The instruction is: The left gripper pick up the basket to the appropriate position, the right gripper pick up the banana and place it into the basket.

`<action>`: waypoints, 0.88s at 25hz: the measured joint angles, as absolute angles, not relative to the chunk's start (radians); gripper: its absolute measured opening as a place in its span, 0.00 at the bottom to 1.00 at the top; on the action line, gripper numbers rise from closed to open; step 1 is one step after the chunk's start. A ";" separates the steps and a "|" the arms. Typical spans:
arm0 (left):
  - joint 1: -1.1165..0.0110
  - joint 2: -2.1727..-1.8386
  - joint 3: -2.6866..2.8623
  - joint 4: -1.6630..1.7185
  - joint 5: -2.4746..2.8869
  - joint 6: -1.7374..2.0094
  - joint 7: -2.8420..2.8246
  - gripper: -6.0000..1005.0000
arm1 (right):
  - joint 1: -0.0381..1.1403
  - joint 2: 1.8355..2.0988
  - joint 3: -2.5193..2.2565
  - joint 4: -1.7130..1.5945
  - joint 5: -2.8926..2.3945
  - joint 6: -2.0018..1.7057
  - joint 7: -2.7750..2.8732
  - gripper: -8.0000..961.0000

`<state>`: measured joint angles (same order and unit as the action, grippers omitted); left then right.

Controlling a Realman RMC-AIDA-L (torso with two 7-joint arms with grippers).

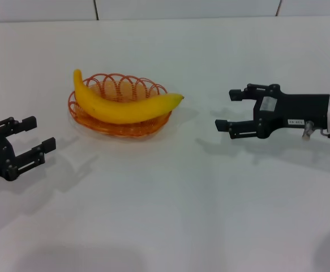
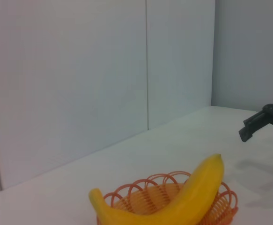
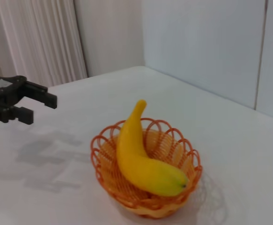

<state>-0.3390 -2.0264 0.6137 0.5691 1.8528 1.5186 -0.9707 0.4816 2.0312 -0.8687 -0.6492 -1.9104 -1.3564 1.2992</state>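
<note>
Nearest us in the head view, the left gripper hangs low at the worktop's left edge, jaws apart, nothing between them. The right gripper sits further in on the right, jaws also apart and empty, pointing toward the middle.

Between them and further back sits the orange wire basket on the white worktop. The banana already lies in it, long axis running left to right across the rim, stem end rising at the left, tip poking over the right edge toward the right gripper. Neither gripper touches basket or banana; both are well apart from them.

We judge the task as done, or all but done: banana in basket, arms clear. If any move remains, the basket lies ahead and to the right of the left jaws, and ahead-left of the right jaws; the left arm is nearer.

The worktop is plain matte white. Behind it stand pale wall panels, and the right wrist view shows a light curtain.
</note>
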 joint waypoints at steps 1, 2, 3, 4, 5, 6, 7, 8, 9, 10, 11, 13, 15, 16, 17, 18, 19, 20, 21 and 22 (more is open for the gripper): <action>-0.339 -2.026 0.614 0.569 1.853 1.519 -0.971 0.64 | 0.481 2.031 -0.866 -0.641 -1.910 -1.360 1.294 0.92; -0.339 -2.026 0.614 0.569 1.853 1.519 -0.971 0.64 | 0.480 2.031 -0.860 -0.634 -1.908 -1.364 1.286 0.92; -0.339 -2.026 0.614 0.569 1.853 1.519 -0.970 0.64 | 0.479 2.031 -0.851 -0.624 -1.908 -1.368 1.277 0.92; -0.339 -2.026 0.614 0.569 1.853 1.519 -0.969 0.64 | 0.479 2.032 -0.841 -0.616 -1.907 -1.375 1.267 0.92; -0.339 -2.026 0.614 0.569 1.854 1.519 -0.968 0.64 | 0.478 2.032 -0.829 -0.608 -1.907 -1.386 1.256 0.92; -0.339 -2.027 0.614 0.568 1.854 1.519 -0.965 0.64 | 0.477 2.032 -0.816 -0.600 -1.907 -1.397 1.246 0.92; -0.339 -2.027 0.614 0.564 1.854 1.519 -0.961 0.64 | 0.477 2.032 -0.798 -0.593 -1.907 -1.414 1.233 0.92; -0.339 -2.027 0.613 0.560 1.853 1.519 -0.958 0.64 | 0.476 2.032 -0.785 -0.588 -1.907 -1.428 1.221 0.92; -0.339 -2.027 0.613 0.555 1.852 1.519 -0.953 0.64 | 0.474 2.032 -0.771 -0.584 -1.907 -1.438 1.210 0.92; -0.339 -2.027 0.613 0.551 1.851 1.519 -0.948 0.64 | 0.472 2.032 -0.765 -0.582 -1.907 -1.443 1.204 0.92; -0.340 -2.027 0.612 0.549 1.850 1.519 -0.946 0.64 | 0.470 2.031 -0.760 -0.582 -1.907 -1.445 1.200 0.92; -0.341 -2.028 0.612 0.548 1.849 1.519 -0.945 0.64 | 0.469 2.031 -0.758 -0.581 -1.908 -1.445 1.197 0.92; -0.341 -2.028 0.612 0.548 1.848 1.519 -0.945 0.64 | 0.469 2.031 -0.759 -0.578 -1.910 -1.447 1.196 0.92; -0.342 -2.028 0.612 0.548 1.848 1.519 -0.945 0.64 | 0.469 2.031 -0.760 -0.575 -1.911 -1.448 1.192 0.92; -0.343 -2.028 0.612 0.548 1.848 1.519 -0.945 0.64 | 0.469 2.032 -0.760 -0.572 -1.911 -1.449 1.187 0.92; -0.343 -2.028 0.612 0.548 1.847 1.519 -0.945 0.64 | 0.468 2.032 -0.757 -0.566 -1.910 -1.450 1.179 0.92; -0.343 -2.028 0.612 0.548 1.847 1.519 -0.945 0.64 | 0.467 2.032 -0.754 -0.560 -1.909 -1.452 1.171 0.92; -0.343 -2.028 0.612 0.548 1.847 1.519 -0.945 0.64 | 0.467 2.032 -0.750 -0.555 -1.908 -1.454 1.163 0.92; -0.344 -2.028 0.612 0.548 1.847 1.519 -0.945 0.64 | 0.464 2.032 -0.743 -0.550 -1.907 -1.460 1.152 0.92; -0.344 -2.028 0.612 0.548 1.847 1.519 -0.945 0.64 | 0.460 2.032 -0.735 -0.546 -1.907 -1.467 1.140 0.92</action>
